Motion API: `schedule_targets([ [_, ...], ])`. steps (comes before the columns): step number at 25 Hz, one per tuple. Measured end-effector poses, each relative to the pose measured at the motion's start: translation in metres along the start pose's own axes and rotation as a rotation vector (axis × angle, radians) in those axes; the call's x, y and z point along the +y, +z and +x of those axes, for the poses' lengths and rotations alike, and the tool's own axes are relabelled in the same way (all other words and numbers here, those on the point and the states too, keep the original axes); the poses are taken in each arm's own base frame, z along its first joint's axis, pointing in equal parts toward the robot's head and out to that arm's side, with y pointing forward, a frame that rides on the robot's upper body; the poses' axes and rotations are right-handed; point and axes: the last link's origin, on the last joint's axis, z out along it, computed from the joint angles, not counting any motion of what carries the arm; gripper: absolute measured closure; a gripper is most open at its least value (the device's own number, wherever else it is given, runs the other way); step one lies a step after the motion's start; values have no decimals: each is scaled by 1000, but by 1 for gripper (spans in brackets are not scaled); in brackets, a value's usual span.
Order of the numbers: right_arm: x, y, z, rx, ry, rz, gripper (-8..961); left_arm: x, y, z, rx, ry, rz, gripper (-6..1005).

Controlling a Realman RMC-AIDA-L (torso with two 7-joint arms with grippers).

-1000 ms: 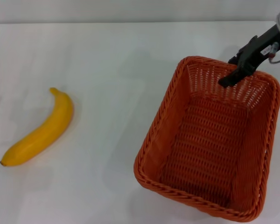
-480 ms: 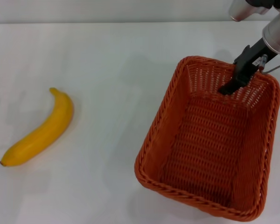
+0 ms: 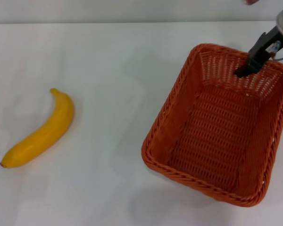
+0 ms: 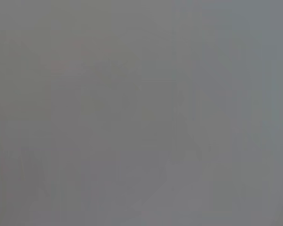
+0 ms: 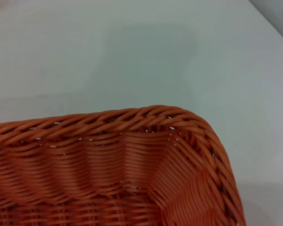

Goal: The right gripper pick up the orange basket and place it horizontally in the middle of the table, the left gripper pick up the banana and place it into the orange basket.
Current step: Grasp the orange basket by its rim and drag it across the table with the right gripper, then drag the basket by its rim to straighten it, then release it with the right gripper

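The orange basket (image 3: 175, 123) is at the right of the white table (image 3: 113, 61), its long side running away from me. It rests on the table, with a soft shadow under its near edge. My right gripper (image 3: 244, 70) comes in from the top right and is closing on the basket's far wall, one black finger showing inside the rim. The right wrist view shows a braided corner of the orange basket (image 5: 132, 117) from close by. The banana (image 3: 41, 134) lies flat on the table at the left, far from the basket. My left gripper is out of view.
The table's far edge (image 3: 132, 22) meets a grey wall at the top of the head view. Bare white tabletop lies between the banana and the basket. The left wrist view is a plain grey blur.
The basket has shifted to the right and away from me with the right gripper, and turned slightly. The banana has not moved.
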Motion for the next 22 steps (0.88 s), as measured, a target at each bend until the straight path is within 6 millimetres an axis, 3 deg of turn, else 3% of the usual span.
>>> schedule_targets([
  [4, -6, -11, 3, 5, 58, -10, 674, 1, -1, -1, -3, -7, 4, 138],
  [12, -28, -56, 27, -86, 391, -116, 748, 0, -3, -1, -3, -8, 6, 140],
  [22, -27, -67, 82, -151, 808, -253, 783, 1, 3, 1, 7, -9, -7, 142],
])
